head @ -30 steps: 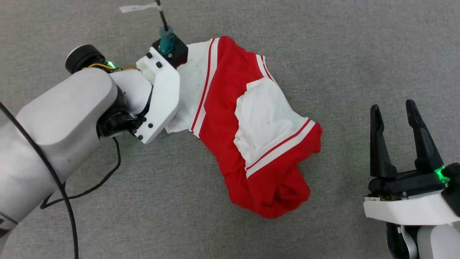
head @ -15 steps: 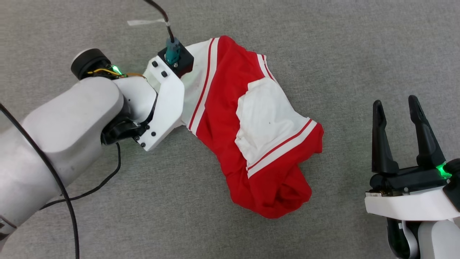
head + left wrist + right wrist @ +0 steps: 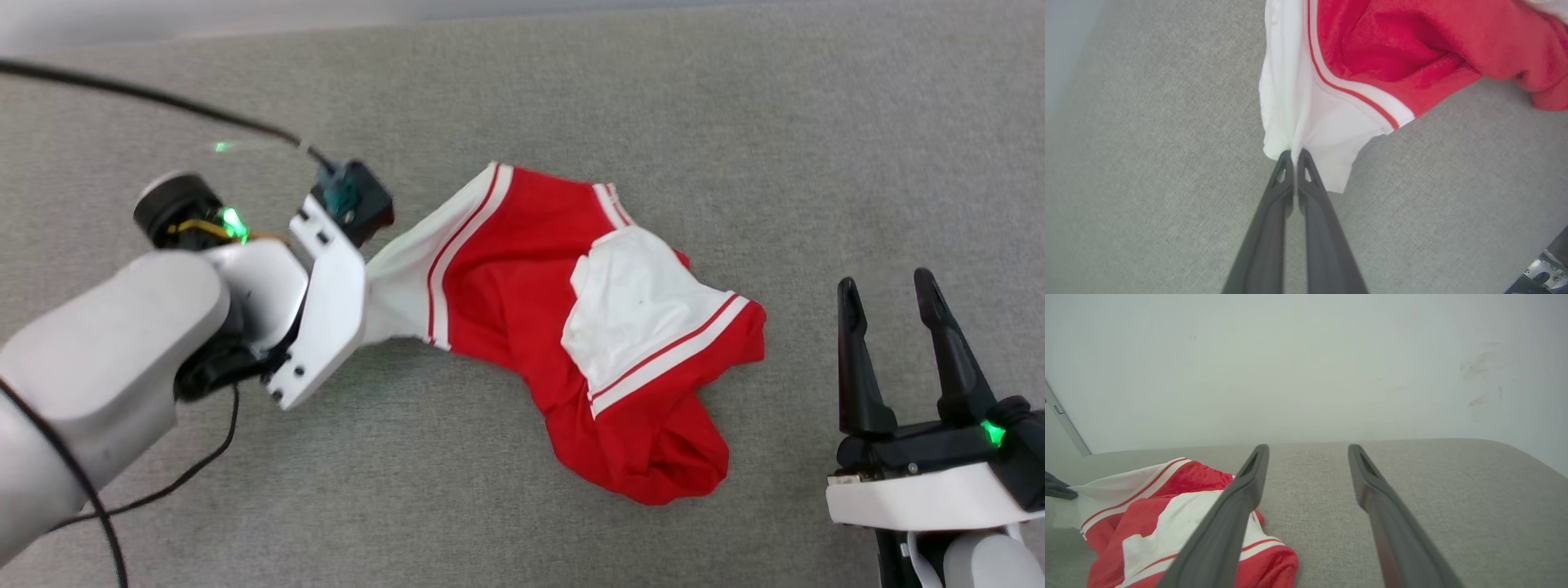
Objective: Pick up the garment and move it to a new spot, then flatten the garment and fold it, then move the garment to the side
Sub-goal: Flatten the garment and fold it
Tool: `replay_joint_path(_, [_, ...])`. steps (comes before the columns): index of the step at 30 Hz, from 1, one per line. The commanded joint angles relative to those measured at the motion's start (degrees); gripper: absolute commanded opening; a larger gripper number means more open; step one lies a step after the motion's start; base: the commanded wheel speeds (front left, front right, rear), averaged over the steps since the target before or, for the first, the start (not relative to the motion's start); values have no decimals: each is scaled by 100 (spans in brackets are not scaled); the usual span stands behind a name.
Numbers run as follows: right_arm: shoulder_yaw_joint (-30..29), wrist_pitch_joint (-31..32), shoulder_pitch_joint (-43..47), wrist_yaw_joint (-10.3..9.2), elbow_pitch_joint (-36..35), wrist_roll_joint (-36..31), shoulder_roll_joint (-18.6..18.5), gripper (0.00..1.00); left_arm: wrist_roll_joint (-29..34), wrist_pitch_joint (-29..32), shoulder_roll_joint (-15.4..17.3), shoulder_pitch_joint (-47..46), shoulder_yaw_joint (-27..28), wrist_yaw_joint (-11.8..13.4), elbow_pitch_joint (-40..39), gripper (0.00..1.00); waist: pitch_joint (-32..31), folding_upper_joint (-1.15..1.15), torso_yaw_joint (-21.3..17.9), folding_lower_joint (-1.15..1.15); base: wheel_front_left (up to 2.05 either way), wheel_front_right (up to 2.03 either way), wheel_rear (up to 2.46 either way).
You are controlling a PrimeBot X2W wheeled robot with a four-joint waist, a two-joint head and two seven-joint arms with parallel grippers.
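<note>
The garment (image 3: 506, 286), red with white sleeves and striped trim, lies crumpled on the grey surface in the middle of the head view. My left gripper (image 3: 1294, 157) is shut on the edge of its white sleeve (image 3: 1306, 102), which is drawn taut toward the fingers. In the head view the left wrist housing (image 3: 326, 302) covers those fingers at the garment's left end. To the garment's right, apart from it, my right gripper (image 3: 886, 286) stands open and holds nothing. The right wrist view has the garment (image 3: 1180, 482) at lower left, beside the open right gripper (image 3: 1307, 448).
A grey fabric-covered surface (image 3: 735, 122) lies under everything. A black cable (image 3: 147, 98) runs from the left wrist toward the upper left. A pale wall (image 3: 1306, 367) rises behind the surface's far edge.
My left gripper has shut on the white sleeve and pulled it left, stretching the sleeve out. The head camera has shifted. The right gripper stays open.
</note>
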Motion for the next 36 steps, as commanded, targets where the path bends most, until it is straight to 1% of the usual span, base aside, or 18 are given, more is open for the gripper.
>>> replay_joint_path(1, [-26,-11,94,-2,37,-41,4,100,23,-62,157,272,8,1,-82,0,-220,0,169,0,0,0,0])
replay_joint_path(5, [-18,-11,203,-2,83,-58,4,100,-31,-177,408,861,7,74,-230,0,-375,0,218,0,0,0,0])
replay_joint_path(8, [-10,-11,273,-2,122,-96,4,100,-140,-301,474,1344,7,197,-352,0,-456,0,229,0,0,0,0])
replay_joint_path(13, [29,-11,349,-2,246,-118,4,100,-336,-426,360,2067,10,336,-240,0,-558,0,227,0,0,0,0])
replay_joint_path(14, [29,-11,349,-2,246,-118,4,100,-336,-426,360,2067,10,336,-240,0,-558,0,227,0,0,0,0])
replay_joint_path(16, [53,-11,374,-2,296,-138,4,100,-326,-595,260,2246,7,398,-93,0,-610,0,222,0,0,0,0])
replay_joint_path(17, [71,-11,376,-2,323,-156,5,100,-293,-719,202,2313,9,444,-11,82,-647,0,221,0,0,0,0])
replay_joint_path(18, [73,-11,374,-2,346,-164,3,100,-301,-872,149,2367,46,485,54,100,-685,0,226,0,0,0,0])
replay_joint_path(20, [71,-11,365,-2,369,-171,4,100,-266,-1226,54,2403,156,559,142,100,-777,0,243,0,0,0,0])
replay_joint_path(21, [95,-11,336,-2,360,-206,5,100,-162,-1700,25,2420,316,682,192,100,-872,0,259,0,0,0,0])
replay_joint_path(24, [124,-11,225,-2,308,-276,5,100,41,-2331,-7,2514,464,912,172,100,-1009,0,292,0,0,0,0])
replay_joint_path(25, [118,-11,164,-2,267,-315,3,100,105,-2536,-7,2549,518,1009,139,100,-1045,0,303,0,0,0,0])
replay_joint_path(26, [118,-11,164,-2,267,-315,3,100,105,-2536,-7,2549,518,1009,139,100,-1045,0,303,0,0,0,0])
replay_joint_path(27, [108,-11,2,-2,186,-432,4,100,197,-2990,8,2633,676,1263,50,100,-1091,0,321,0,0,0,0])
replay_joint_path(29, [113,-11,-212,-2,91,-612,4,100,235,-3432,3,2778,838,1541,-69,100,-1112,0,336,0,0,0,0])
replay_joint_path(30, [113,-11,-212,-2,91,-612,4,100,235,-3432,3,2778,838,1541,-69,100,-1112,0,336,0,0,0,0])
replay_joint_path(34, [117,-11,-818,-2,-122,-959,5,100,317,-4294,-22,3082,1171,2151,-288,100,-1070,0,376,0,0,0,0])
replay_joint_path(36, [198,-11,-1146,-2,-71,-1131,5,100,362,-4691,-77,3265,1355,2490,-368,100,-1032,0,401,0,0,0,0])
